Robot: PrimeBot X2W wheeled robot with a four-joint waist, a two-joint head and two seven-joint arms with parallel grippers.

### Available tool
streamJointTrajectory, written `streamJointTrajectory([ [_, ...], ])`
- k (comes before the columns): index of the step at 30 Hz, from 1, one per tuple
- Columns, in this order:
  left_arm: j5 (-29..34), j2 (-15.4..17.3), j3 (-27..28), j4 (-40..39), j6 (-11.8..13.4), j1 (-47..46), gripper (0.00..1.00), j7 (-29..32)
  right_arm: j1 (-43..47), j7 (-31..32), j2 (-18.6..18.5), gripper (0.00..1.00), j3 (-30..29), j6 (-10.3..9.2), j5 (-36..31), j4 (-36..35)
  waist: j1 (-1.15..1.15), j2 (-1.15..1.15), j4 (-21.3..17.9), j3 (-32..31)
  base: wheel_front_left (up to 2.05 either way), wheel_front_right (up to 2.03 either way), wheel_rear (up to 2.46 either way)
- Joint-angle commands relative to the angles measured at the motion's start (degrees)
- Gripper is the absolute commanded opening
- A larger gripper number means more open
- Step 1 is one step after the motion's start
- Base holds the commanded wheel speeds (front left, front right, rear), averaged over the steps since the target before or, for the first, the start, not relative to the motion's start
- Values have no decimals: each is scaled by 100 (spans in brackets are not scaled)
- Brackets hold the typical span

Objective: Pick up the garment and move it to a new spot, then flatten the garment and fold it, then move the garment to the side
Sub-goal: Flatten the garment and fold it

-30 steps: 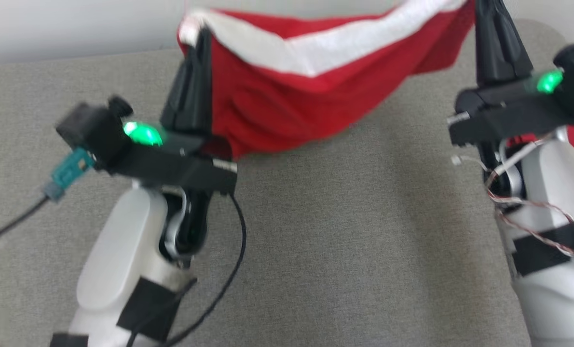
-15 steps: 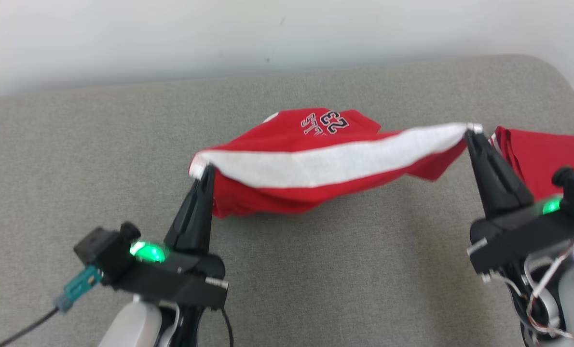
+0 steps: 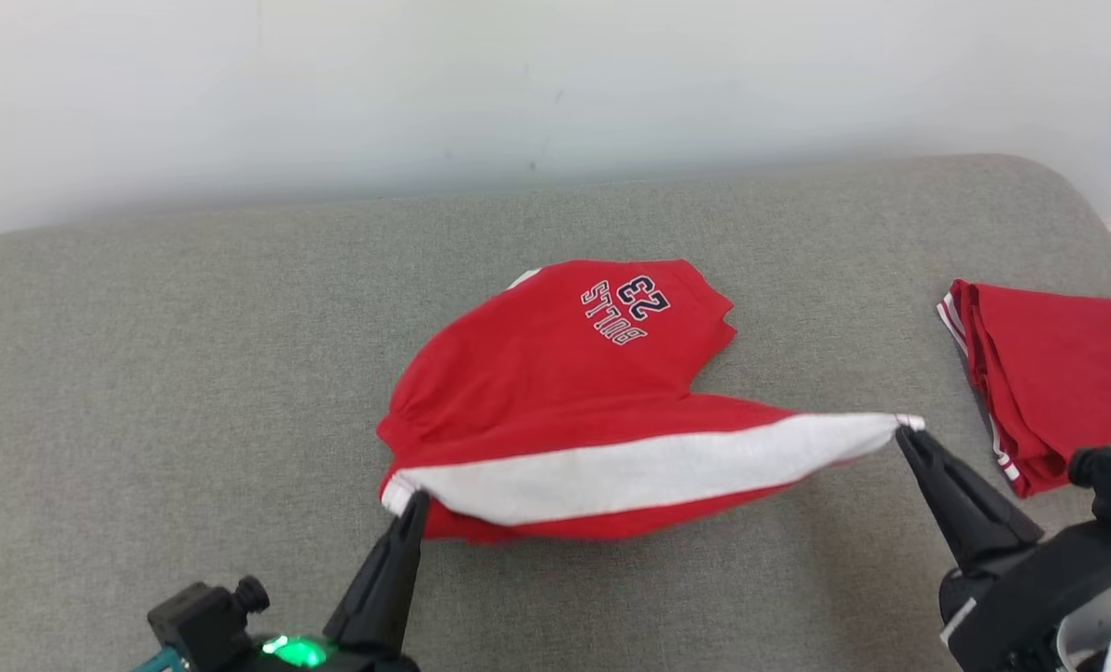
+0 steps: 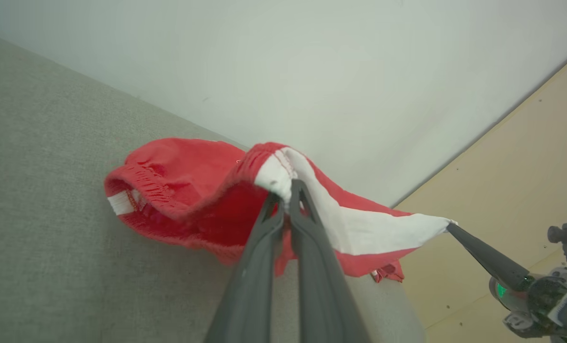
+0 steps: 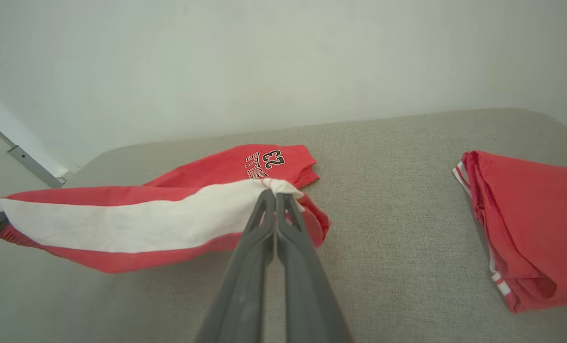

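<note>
Holding the red garment (image 3: 555,373) by two ends, both grippers clamped on its white band (image 3: 639,471).

Left gripper (image 3: 413,499): at about 7 o'clock of the garment in the head view. Its fingers are pressed together on the band's end. The left wrist view shows the white hem bunched right at the tips, so the grip is real.

Right gripper (image 3: 903,434): at about 4 o'clock of the garment. Its fingers are closed flat on the opposite corner of the band, and the right wrist view shows cloth pinched at the very tips.

The band runs between the two grippers with a slight sag mid-span, lifted off the grey cushion (image 3: 191,392).

The rest of the garment trails off toward 12 o'clock and lies on the cushion near its middle. The far part carries the "BULLS 23" print (image 3: 625,303), which reads upside down from the head camera. A puckered elastic edge (image 4: 140,183) shows at 9 o'clock of the left fingertips in the left wrist view.

A second red garment (image 3: 1060,373), folded, sits at 3 o'clock on the same cushion — well apart from the held one, with thin white stripes along its edge.

A pale wall (image 3: 518,84) stands behind at 12 o'clock.
</note>
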Motion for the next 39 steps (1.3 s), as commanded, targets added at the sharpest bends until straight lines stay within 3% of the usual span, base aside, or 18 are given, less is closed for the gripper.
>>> streamJointTrajectory([
  [1,-141,75,-7,-56,4,119,0,61,112,89,40,0,-43,-16,81,-40,1,1,3,-20,0,0,0],
  [12,-607,515,-138,-211,89,625,0,711,995,1705,68,0,-435,-16,535,-366,1,1,-5,-67,0,0,0],
  [27,-1168,845,-341,-304,228,1064,0,1526,1493,2633,362,0,-694,-15,864,-553,1,1,78,-9,0,0,0],
  [39,-1611,1229,-558,-675,543,1447,0,2381,2174,3841,1065,0,-1232,-16,1166,-1033,1,1,200,3,0,0,0],
])
